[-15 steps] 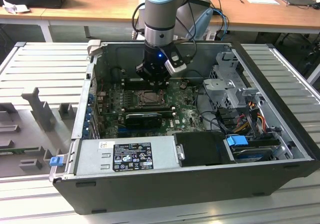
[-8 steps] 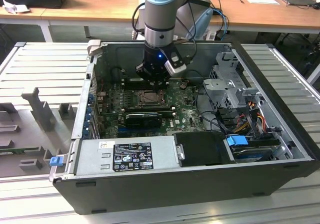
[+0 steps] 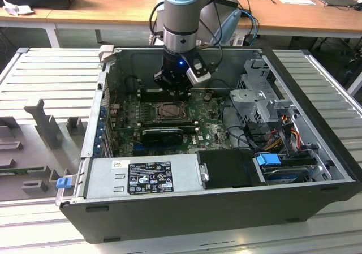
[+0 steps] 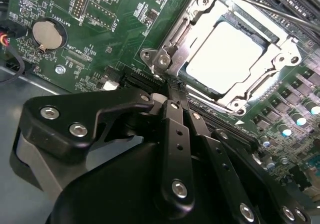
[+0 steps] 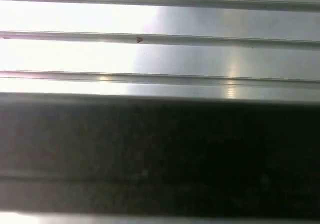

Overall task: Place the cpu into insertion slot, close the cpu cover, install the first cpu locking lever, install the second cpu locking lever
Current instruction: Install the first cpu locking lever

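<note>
In the exterior view my gripper point(image 3: 171, 97) hangs inside the open computer case, just behind the insertion slot point(image 3: 168, 111) on the green motherboard. In the second wrist view the cpu point(image 4: 227, 54) lies flat in the slot, its pale face showing through the window of the cpu cover point(image 4: 280, 59). The cover lies down over the chip. A thin metal locking lever point(image 4: 260, 5) runs along the socket's far side. The black fingers point(image 4: 175, 134) are pressed together, and my gripper point(image 4: 171, 92) is shut at the socket's near corner point(image 4: 162, 59). I cannot tell if it grips anything.
A long black card with a ribbed top point(image 3: 162, 133) lies in front of the socket, then the power supply point(image 3: 144, 177). A drive cage point(image 3: 260, 90) and cables fill the exterior view's right. A coin battery point(image 4: 48, 34) sits on the board. The first wrist view shows ribbed metal point(image 5: 160, 54).
</note>
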Controlling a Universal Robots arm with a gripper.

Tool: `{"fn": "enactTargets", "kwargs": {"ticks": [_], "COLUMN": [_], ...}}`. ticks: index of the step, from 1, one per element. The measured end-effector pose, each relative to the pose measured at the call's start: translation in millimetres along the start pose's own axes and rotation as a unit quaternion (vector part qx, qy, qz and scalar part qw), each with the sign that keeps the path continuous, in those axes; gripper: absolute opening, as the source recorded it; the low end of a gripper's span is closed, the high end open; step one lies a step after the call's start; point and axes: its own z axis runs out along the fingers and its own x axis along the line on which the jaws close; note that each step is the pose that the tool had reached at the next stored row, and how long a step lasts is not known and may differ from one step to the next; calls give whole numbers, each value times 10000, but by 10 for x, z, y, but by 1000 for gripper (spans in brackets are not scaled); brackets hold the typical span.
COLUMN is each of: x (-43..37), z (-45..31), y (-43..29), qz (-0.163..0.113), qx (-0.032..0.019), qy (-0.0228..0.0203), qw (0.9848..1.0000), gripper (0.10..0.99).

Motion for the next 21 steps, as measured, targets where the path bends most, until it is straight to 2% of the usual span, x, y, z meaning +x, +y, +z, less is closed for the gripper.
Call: {"fn": "enactTargets", "kwargs": {"ticks": [6,21], "x": [-2,-1], "z": [-128,-137], "y": [7,-30], "qz": [0,0], "qx": [1,1], "qy": [0,0], "qw": [10000,10000], "gripper": [106,106]}}
